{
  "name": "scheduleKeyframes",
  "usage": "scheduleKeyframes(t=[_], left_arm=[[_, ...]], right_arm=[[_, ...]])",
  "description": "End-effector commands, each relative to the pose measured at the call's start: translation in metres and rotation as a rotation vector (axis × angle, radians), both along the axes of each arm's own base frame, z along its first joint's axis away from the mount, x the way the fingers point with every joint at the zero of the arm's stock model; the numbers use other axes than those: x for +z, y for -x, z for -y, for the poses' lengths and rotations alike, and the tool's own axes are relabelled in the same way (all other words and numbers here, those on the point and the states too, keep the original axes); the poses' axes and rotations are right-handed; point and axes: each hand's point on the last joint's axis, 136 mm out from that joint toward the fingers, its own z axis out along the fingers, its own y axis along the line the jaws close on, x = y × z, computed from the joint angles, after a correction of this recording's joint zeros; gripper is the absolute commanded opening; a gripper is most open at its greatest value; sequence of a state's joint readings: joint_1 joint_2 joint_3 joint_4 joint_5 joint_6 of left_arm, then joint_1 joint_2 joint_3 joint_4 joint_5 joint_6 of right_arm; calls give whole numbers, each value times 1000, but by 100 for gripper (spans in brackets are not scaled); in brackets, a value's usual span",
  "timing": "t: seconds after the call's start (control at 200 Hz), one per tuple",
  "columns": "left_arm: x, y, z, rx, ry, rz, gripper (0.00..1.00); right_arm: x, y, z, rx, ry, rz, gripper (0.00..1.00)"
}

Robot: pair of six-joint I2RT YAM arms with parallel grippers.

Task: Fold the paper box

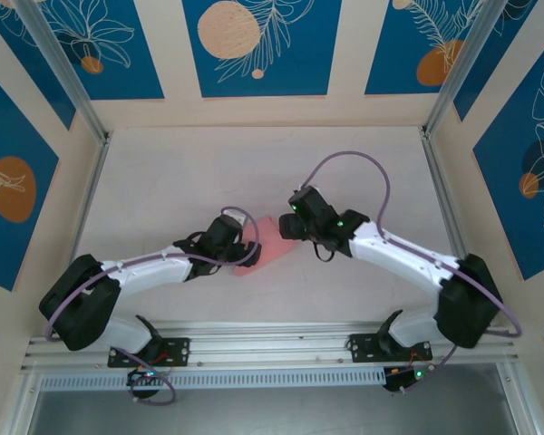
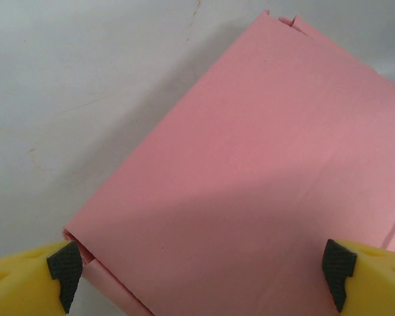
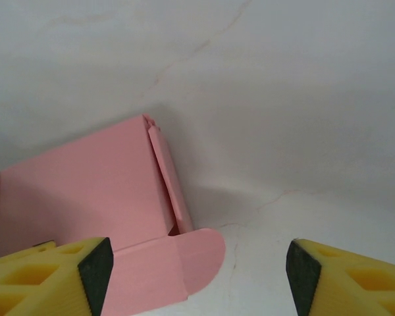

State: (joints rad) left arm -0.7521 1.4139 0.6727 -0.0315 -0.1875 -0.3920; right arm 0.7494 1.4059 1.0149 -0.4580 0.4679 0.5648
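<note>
ok so the left gripper [image 2: 202,270] is spread wide and not clamping anything, its yellow fingers with the dark pads [image 2: 64,268] hang right over one end of the paper box [image 2: 250,164]. one pad sits just at the box's corner, the other is over its flat pink top, can't tell if either actually touches. the right gripper [image 3: 197,270] is released too, jaws well apart with mostly bare table [image 3: 283,99] between them, and a rounded tuck flap [image 3: 201,257] sticking out from the box just beside one finger. from that side the box looks mostly folded up, with an open end and a thin side tab showing. in the top camera the box [image 1: 265,246] sits mid-table between the two grippers: left gripper [image 1: 243,254] at its left edge, right gripper [image 1: 288,227] at its far right corner, both arms reaching in from the near edge
</note>
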Motion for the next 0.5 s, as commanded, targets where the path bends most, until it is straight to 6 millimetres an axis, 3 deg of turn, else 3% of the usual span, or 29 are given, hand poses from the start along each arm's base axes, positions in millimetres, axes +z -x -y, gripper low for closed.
scheduleKeyframes(t=[0.0, 0.25, 0.39, 0.495], left_arm=[[-17, 1, -11, 33, -19, -30, 94], [-33, 4, -18, 58, -14, -66, 84], [-42, 8, -26, 82, -7, -87, 83], [-48, 8, -34, 109, -4, -101, 79]], right_arm=[[-17, -1, -19, 110, -40, -118, 67], [-60, -10, -32, 149, -47, -238, 63], [-87, -5, -35, 159, -46, -309, 59], [-104, 1, -32, 148, -59, -338, 51]])
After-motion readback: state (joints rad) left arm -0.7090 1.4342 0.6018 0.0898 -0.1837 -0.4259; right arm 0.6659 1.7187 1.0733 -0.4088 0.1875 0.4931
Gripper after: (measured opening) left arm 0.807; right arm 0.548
